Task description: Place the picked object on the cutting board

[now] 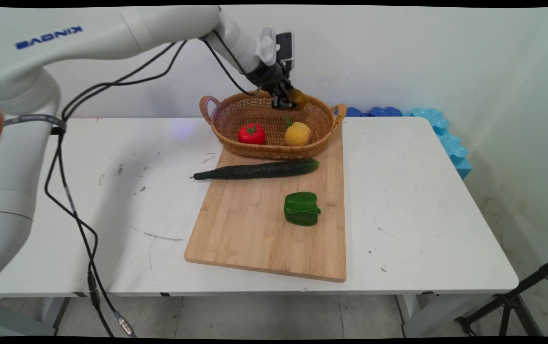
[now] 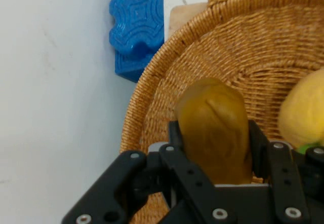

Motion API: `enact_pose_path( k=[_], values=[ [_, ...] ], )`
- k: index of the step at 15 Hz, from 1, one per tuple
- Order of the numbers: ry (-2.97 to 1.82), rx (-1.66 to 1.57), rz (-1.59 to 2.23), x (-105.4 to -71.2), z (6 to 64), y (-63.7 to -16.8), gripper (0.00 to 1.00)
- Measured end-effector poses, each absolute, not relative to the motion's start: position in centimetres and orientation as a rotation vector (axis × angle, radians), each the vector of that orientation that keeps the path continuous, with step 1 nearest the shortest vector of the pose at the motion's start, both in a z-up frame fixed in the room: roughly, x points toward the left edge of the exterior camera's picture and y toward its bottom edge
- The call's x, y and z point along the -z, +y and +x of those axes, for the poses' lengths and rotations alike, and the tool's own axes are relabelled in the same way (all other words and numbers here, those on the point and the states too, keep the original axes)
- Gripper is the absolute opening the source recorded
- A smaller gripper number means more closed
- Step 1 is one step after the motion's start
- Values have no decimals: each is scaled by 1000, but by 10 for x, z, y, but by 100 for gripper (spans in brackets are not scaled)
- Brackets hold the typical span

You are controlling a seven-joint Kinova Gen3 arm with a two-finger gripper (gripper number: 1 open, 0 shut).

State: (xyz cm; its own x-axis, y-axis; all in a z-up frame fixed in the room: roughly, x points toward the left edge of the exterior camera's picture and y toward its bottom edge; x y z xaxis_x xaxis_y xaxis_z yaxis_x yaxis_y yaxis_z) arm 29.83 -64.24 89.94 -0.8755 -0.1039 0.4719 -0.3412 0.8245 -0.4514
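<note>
My gripper (image 1: 288, 99) hangs over the far rim of the wicker basket (image 1: 228, 114), shut on a brownish-yellow oblong potato-like thing (image 1: 298, 98). In the hand view that brown thing (image 2: 215, 133) sits squeezed between my fingers (image 2: 260, 143), above the inside wall of the basket (image 2: 238, 51). Inside the basket lie a red tomato (image 1: 251, 134) and a yellow lemon-like fruit (image 1: 297, 134), whose edge (image 2: 302, 113) shows at the right of the hand view.
The basket stands at the far end of a wooden cutting board (image 1: 255, 229). On the board lie a long dark cucumber (image 1: 259, 170) and a green bell pepper (image 1: 301, 208). Blue foam pieces (image 1: 427, 124) line the wall at the table's far right; one blue foam piece (image 2: 137, 26) shows beyond the basket.
</note>
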Motion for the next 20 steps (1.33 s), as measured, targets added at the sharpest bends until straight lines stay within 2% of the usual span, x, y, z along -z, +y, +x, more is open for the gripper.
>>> enact_pose_path(
  k=[11, 20],
  values=[
    [-2480, -627, 487, -962, 322, -547, 0],
    [-2490, -421, 546, -968, 340, -456, 0]
  ],
)
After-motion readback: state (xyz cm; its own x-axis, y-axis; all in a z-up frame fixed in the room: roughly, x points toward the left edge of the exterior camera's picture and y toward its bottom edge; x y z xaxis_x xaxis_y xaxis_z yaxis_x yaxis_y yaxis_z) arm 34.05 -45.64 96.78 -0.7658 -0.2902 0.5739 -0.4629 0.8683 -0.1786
